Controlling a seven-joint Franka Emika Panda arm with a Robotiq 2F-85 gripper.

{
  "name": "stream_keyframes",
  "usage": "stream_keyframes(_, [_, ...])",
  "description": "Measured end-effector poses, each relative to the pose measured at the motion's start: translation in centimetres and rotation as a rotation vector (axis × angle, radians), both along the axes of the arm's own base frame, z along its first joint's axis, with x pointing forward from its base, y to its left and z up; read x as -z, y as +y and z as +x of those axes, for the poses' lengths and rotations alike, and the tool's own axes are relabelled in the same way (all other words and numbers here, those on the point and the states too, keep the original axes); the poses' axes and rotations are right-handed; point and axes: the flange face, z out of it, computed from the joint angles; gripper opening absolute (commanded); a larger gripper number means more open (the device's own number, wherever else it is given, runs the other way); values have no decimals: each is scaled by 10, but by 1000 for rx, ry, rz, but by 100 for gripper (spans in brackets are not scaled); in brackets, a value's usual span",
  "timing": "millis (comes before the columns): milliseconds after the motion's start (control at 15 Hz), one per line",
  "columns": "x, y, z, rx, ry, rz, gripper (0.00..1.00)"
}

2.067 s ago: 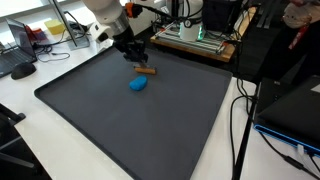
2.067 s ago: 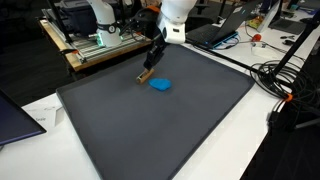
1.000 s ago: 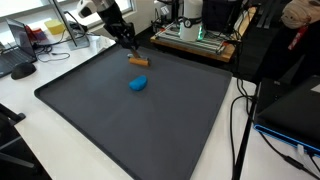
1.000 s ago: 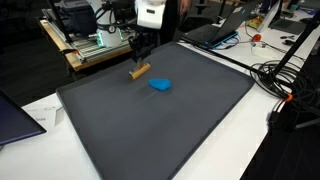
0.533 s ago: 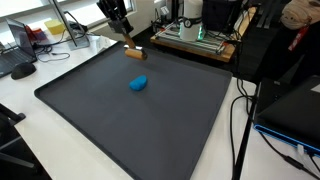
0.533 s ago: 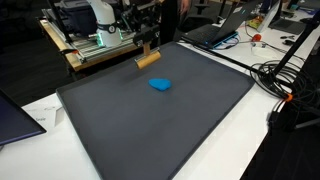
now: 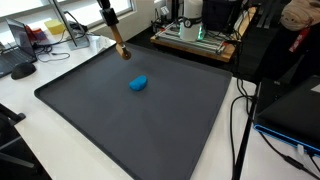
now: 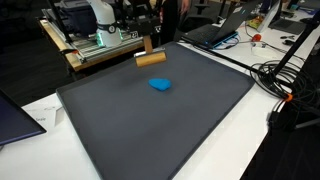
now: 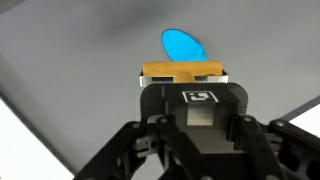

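Observation:
My gripper (image 7: 112,30) is shut on a tan wooden roller (image 7: 120,48) and holds it in the air over the far edge of a dark grey mat (image 7: 130,125). The gripper (image 8: 148,44), the roller (image 8: 150,58) and the mat (image 8: 160,135) show in both exterior views. A blue rounded object (image 7: 138,83) lies on the mat, apart from the roller, and also shows in an exterior view (image 8: 160,85). In the wrist view the roller (image 9: 180,70) sits between the fingers of the gripper (image 9: 181,82), with the blue object (image 9: 182,45) on the mat (image 9: 70,60) beyond it.
The mat lies on a white table (image 7: 60,130). Electronics on a wooden board (image 7: 195,40) stand behind the mat, also in an exterior view (image 8: 95,45). Black equipment and cables (image 7: 280,90) sit beside it. A laptop (image 8: 215,30) and cables (image 8: 275,75) lie past the mat's edge.
The gripper has lifted the wooden roller off the mat beside the blue object and carried it up and toward the mat's far edge. The blue object has not moved.

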Motion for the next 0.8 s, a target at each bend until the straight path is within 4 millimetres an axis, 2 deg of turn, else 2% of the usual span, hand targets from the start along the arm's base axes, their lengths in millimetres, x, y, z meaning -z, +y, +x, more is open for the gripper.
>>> stream_keyframes(200, [-5,0,2,127,3,-44,22])
stream_keyframes(267, [-4,2,3,119,9,-70,47])
stream_keyframes(733, [2,3,4,114,21,-73,47])
stream_keyframes(800, [2,3,4,114,22,-73,22])
